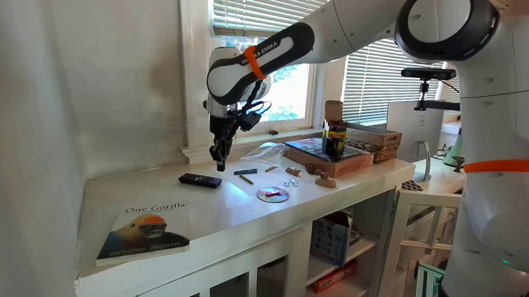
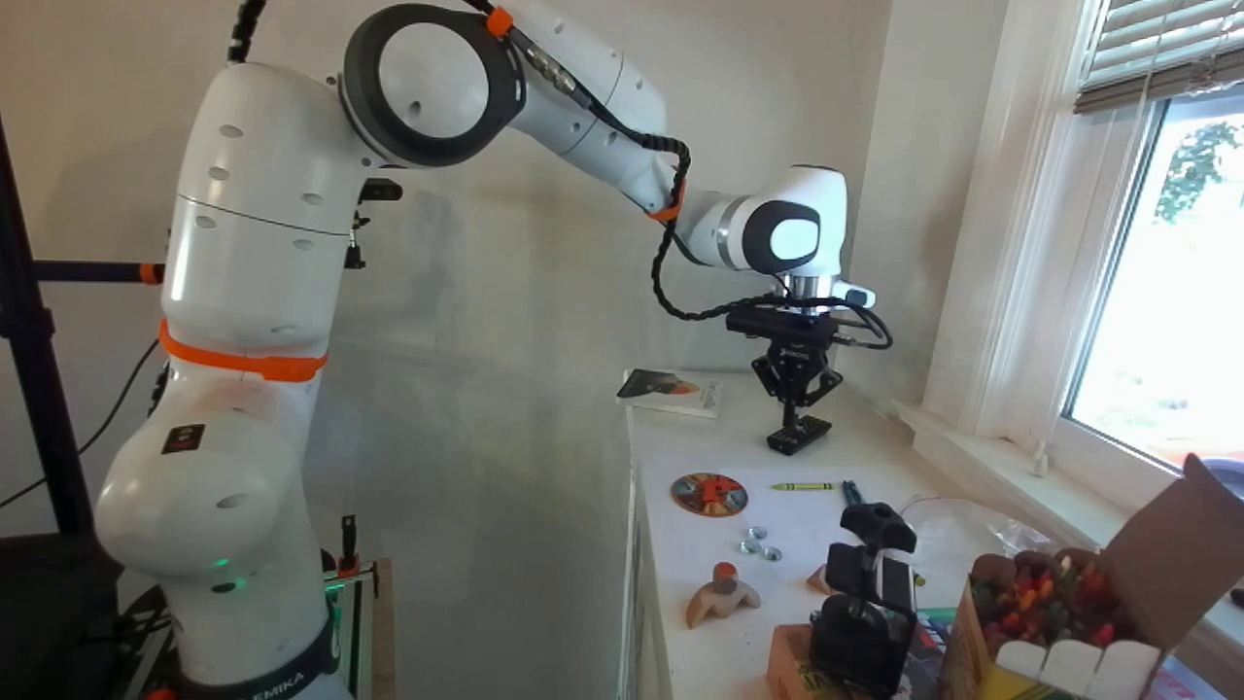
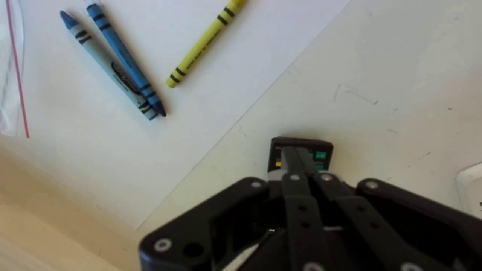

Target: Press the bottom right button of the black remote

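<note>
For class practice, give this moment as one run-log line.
hand: shut, over black remote | contact: none visible | remote: on counter

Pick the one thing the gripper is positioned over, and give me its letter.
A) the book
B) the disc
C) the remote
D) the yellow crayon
C: in the wrist view the gripper, its fingers together, overlaps the end of the remote, while the yellow crayon lies well clear of it.
</note>
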